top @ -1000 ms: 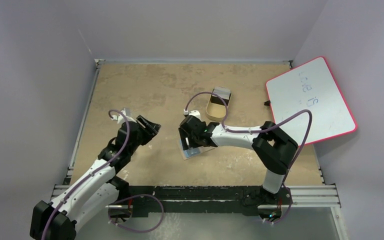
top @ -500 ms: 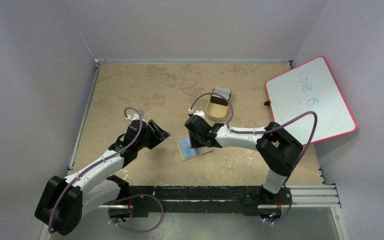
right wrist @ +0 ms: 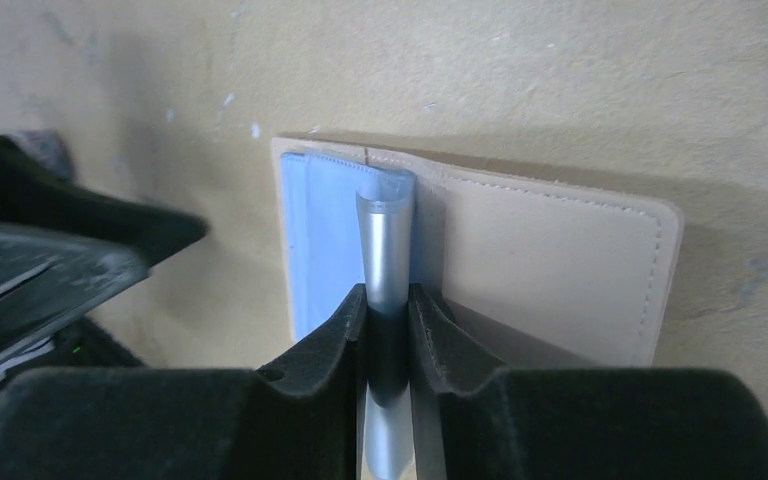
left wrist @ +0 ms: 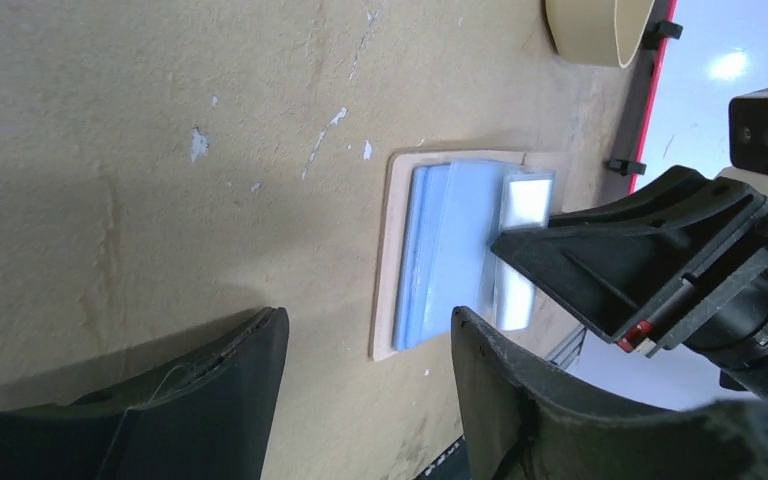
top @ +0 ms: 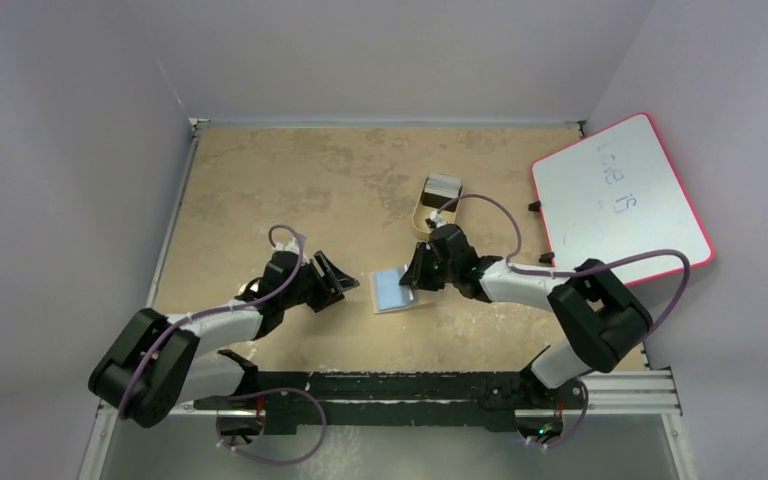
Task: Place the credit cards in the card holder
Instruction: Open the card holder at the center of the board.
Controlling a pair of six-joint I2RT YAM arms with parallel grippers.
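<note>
The card holder (top: pixel 388 304) lies open on the table, its tan panel (right wrist: pixel 550 260) bare and pale blue card (right wrist: pixel 325 240) sleeves lying on its other half. My right gripper (right wrist: pixel 388 300) is shut on one of the holder's clear plastic sleeves, seen edge-on and bowed, its tip over the holder's fold. In the top view the right gripper (top: pixel 418 272) is at the holder's right side. My left gripper (left wrist: pixel 368 330) stands open just left of the card holder (left wrist: pixel 392 260), low over the table, with nothing between its fingers.
A tan oval tray (top: pixel 435 210) stands behind the right arm. A red-edged whiteboard (top: pixel 620 200) leans at the right. Black rails (top: pixel 410 385) run along the near table edge.
My right gripper has shifted right across the holder and shut on one of its sleeves. The left arm has reached right, up to the holder's left edge, still open.
</note>
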